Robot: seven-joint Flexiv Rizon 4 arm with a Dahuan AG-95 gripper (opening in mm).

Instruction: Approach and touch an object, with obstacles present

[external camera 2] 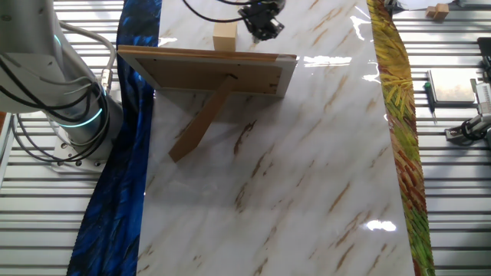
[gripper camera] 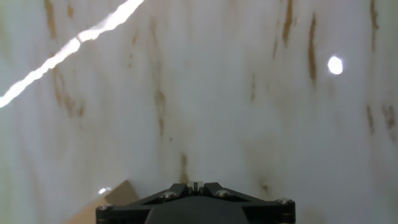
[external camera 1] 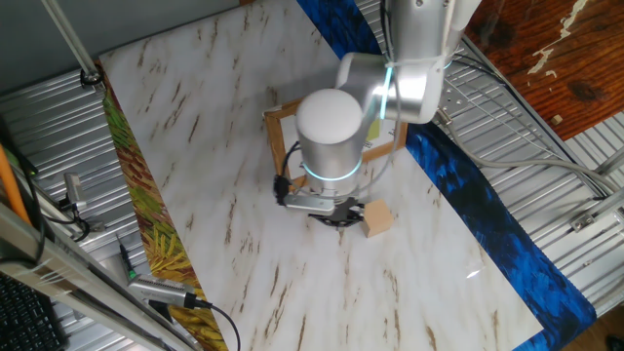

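Note:
The small light-tan wooden cube point(external camera 1: 378, 219) sits on the marble table, just right of my gripper point(external camera 1: 338, 213). In the other fixed view the cube point(external camera 2: 225, 36) stands behind the frame, left of the gripper point(external camera 2: 262, 25). In the hand view a tan corner of the cube point(gripper camera: 106, 202) shows at the lower left beside the gripper point(gripper camera: 195, 185), whose fingers meet; it is shut and empty. The brown wooden-framed picture point(external camera 1: 283, 132) stands propped behind the arm; its back and stand show in the other fixed view point(external camera 2: 215, 73).
Blue patterned cloth point(external camera 1: 468, 205) runs along one table side, a yellow-green leafy strip point(external camera 1: 136, 195) along the other. Metal ribbed surfaces surround the table. The arm's base point(external camera 2: 73, 115) stands beside the blue strip.

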